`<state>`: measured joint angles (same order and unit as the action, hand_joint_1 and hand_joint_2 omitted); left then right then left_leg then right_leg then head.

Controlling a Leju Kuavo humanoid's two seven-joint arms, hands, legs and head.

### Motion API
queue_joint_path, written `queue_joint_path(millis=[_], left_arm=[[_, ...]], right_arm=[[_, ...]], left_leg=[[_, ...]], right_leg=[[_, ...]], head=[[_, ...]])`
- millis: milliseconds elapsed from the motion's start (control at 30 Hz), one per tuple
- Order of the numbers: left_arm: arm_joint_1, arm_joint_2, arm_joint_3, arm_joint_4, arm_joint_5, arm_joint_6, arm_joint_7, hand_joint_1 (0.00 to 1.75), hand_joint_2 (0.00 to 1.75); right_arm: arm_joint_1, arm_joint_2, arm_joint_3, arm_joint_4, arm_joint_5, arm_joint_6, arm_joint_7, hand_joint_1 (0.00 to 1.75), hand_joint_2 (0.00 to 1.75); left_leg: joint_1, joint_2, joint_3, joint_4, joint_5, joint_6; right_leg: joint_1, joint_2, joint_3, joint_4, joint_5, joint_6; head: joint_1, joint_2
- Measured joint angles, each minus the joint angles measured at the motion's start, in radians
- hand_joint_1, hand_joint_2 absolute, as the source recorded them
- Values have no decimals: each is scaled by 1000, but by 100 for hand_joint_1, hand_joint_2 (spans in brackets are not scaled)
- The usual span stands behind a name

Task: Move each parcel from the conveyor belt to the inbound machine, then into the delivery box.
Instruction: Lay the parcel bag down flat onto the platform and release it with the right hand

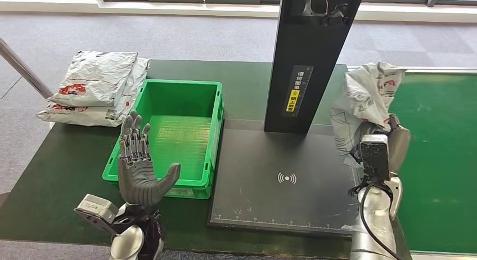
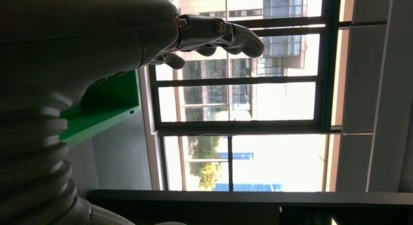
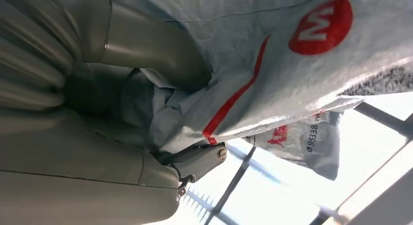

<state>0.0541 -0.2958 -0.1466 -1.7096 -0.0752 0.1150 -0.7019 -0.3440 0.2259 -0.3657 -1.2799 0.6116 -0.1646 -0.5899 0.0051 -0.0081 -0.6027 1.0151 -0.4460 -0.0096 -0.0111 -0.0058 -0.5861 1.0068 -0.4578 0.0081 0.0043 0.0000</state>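
Observation:
My right hand (image 1: 388, 142) grips a crumpled grey parcel bag (image 1: 365, 99) with red print, held up at the right edge of the black inbound machine plate (image 1: 281, 181), beside the green conveyor belt (image 1: 444, 158). In the right wrist view the bag (image 3: 292, 64) fills the space against my fingers (image 3: 146, 45). My left hand (image 1: 138, 164) stands upright and open, fingers apart, in front of the green delivery box (image 1: 211, 102), holding nothing. The left wrist view shows the same hand (image 2: 97, 45) with the box's edge (image 2: 102, 108) behind it.
A stack of grey parcels (image 1: 95, 88) lies on the dark table left of the box. The machine's black scanner post (image 1: 309, 57) rises behind the plate. The table's front edge is close to my arms.

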Motion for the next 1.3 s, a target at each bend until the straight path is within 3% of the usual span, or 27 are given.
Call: queue_joint_path(millis=[400, 667, 900, 1267, 1300], left_arm=[[0, 0, 0, -2, 8, -2, 0, 0, 175], [-1, 1, 0, 2, 14, -12, 0, 0, 175], [-2, 1, 0, 12, 18, -14, 0, 0, 175], [-4, 1, 0, 26, 27, -14, 0, 0, 175], [-4, 1, 0, 27, 27, -14, 0, 0, 175]], right_arm=[[11, 0, 73, 0, 6, 54, -4, 175, 175], [5, -12, 168, 70, 99, 241, -4, 175, 175], [1, -26, 261, 173, 153, 287, -54, 175, 175], [7, -46, 308, 223, 173, 323, -99, 175, 175], [8, -46, 308, 224, 173, 323, -100, 131, 175]], left_leg=[[0, 0, 0, 0, 0, 0], [0, 0, 0, 0, 0, 0], [0, 0, 0, 0, 0, 0], [0, 0, 0, 0, 0, 0], [0, 0, 0, 0, 0, 0]], right_leg=[[0, 0, 0, 0, 0, 0], [0, 0, 0, 0, 0, 0], [0, 0, 0, 0, 0, 0], [0, 0, -1, 0, 0, 0], [0, 0, -1, 0, 0, 0]], head=[[0, 0], [0, 0], [0, 0], [0, 0], [0, 0]])
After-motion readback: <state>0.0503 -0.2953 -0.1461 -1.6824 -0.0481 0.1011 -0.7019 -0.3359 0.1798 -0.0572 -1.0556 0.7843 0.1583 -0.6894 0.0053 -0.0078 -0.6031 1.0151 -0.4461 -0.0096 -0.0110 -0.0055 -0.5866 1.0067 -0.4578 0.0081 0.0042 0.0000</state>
